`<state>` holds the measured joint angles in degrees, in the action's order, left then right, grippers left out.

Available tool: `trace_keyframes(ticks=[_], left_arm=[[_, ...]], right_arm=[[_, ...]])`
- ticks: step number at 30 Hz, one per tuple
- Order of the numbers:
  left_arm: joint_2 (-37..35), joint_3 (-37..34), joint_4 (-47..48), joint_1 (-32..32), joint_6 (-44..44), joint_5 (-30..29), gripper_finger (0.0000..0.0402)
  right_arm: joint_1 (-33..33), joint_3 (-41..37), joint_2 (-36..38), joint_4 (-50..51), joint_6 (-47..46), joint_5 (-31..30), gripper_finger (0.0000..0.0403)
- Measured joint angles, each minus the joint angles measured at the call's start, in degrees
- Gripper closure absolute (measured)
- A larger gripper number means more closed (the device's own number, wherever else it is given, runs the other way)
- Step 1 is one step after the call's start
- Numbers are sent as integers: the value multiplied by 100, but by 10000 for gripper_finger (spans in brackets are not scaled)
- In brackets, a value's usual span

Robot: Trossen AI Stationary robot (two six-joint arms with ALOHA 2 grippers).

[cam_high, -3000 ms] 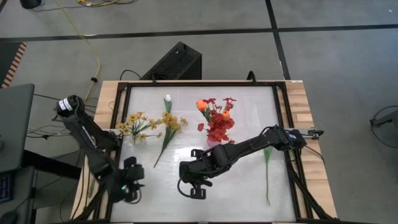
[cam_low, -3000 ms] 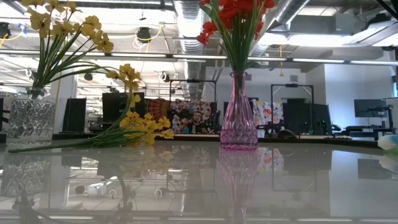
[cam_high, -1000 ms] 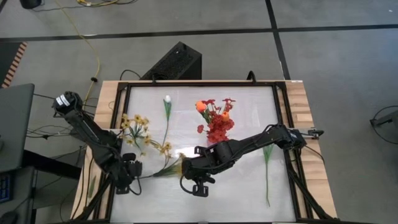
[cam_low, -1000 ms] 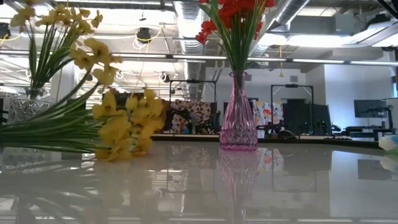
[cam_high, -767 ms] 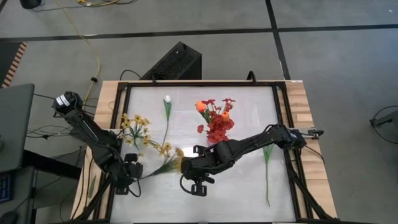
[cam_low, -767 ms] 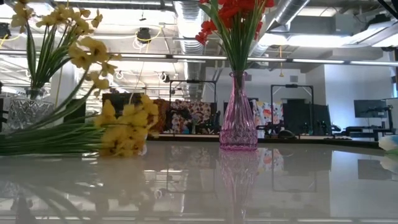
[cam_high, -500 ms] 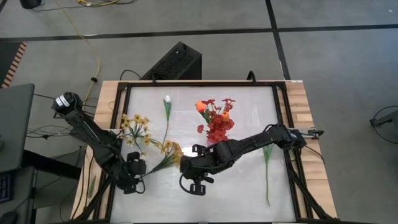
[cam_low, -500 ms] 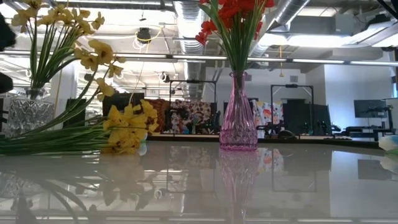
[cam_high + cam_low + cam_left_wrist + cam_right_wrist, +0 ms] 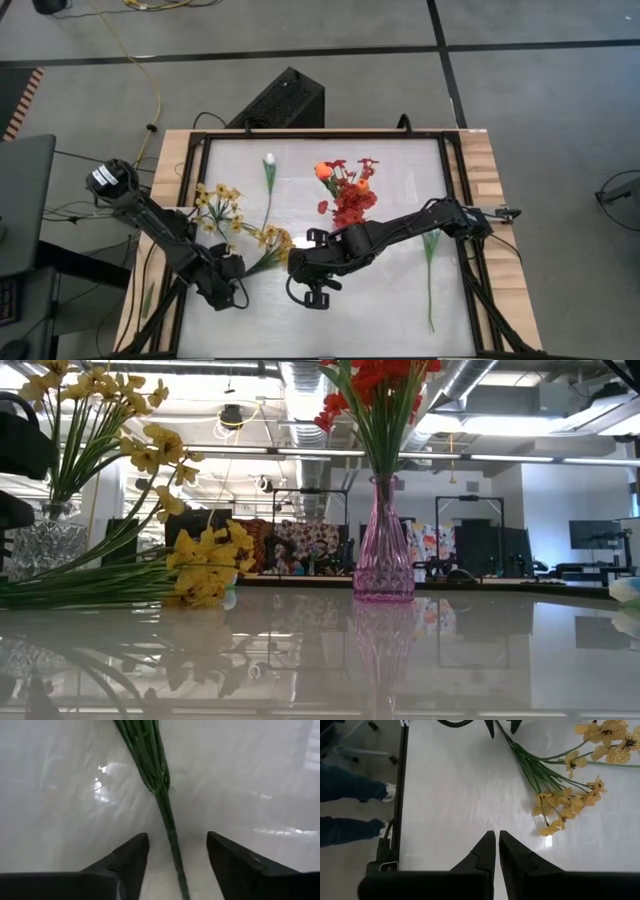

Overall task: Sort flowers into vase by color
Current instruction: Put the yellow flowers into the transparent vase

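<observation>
Loose spray [image 9: 262,243] (flat) on table [image 9: 400,300]

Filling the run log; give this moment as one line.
left gripper: open astride green stem | yellow blossom spray: lying on white table | right gripper: shut, empty

Glossy white table [image 9: 390,300] in a black frame, wooden strips down both sides.
Lying flat near the left front: yellow blossom spray [image 9: 268,243], blooms toward the middle. Behind it, a white tulip bud [image 9: 268,160] on its long stem. Standing: clear glass vase [image 9: 45,555] of yellow flowers, pink glass vase [image 9: 383,550] of red ones. Alone on the right, a green stem [image 9: 430,275].
</observation>
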<state>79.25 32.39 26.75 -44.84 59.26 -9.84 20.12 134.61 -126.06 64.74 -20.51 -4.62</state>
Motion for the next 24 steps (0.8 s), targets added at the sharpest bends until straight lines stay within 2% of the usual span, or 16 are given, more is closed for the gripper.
trace_keyframes(ticks=[2, 6, 7, 11, 16, 20, 24], left_arm=[[-42, 72, 212, 9, -10, -87, 253], [-48, 127, 466, 11, -12, -147, 368], [-48, 129, 490, 11, 16, -150, 383], [-83, 180, 571, 12, -81, -137, 397], [-521, 581, 909, 15, -735, -101, 399], [-995, 950, 1649, 16, -1366, -115, 400], [-1391, 1263, 2465, 99, -1529, -263, 401]], right_arm=[[0, 0, 0, 15, 25, 0, 351], [-12, 0, 0, 62, 87, 1, 351], [-20, 0, 0, 61, 94, 2, 351], [-46, 0, 0, 71, 118, 2, 351], [-80, 0, 0, 77, 155, 4, 351], [-105, 0, 0, 6, 157, 21, 351], [-119, 0, 0, -143, 159, 22, 351]])
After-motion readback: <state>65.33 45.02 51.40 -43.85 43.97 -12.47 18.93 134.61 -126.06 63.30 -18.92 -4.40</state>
